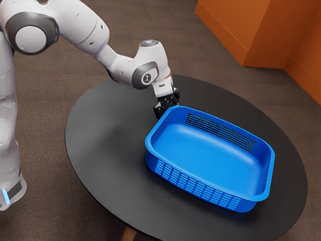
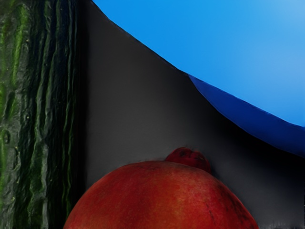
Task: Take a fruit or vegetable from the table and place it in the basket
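Pictured with black end effector (image 1: 165, 107) beside a corner of the blue, lattice-walled basket (image 1: 200, 189); cannot tell whether clenched or released. Seen close to a smooth, rounded red pomegranate (image 2: 162, 200) outside the basket, near a ridged green cucumber (image 2: 38, 114), over round, matte black tabletop (image 1: 105, 145).

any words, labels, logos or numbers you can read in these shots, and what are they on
Nothing can be read for certain.
Arm: a small dark mark on the round cap nearest the hand, too small to read.
Basket, cucumber, red fruit and table: no text that I can see.
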`<state>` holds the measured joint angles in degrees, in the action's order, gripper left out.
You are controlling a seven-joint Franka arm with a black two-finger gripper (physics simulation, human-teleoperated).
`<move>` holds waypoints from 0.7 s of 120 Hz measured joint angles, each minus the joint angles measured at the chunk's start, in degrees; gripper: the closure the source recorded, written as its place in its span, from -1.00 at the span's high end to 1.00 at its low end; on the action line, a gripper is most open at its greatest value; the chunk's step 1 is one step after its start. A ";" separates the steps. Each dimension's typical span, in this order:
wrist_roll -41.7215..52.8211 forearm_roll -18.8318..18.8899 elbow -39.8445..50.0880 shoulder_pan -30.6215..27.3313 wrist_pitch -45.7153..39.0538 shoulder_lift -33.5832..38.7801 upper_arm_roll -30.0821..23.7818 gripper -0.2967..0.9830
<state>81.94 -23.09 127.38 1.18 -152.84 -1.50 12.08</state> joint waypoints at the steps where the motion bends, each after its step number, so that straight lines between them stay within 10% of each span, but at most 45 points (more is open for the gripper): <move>1: 0.00 -0.04 0.00 -0.02 0.07 0.12 0.02 -0.09; 84: -0.95 -1.30 -4.97 -1.21 12.93 10.56 4.53 -0.06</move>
<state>80.98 -24.39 122.41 -0.03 -139.91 9.06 16.61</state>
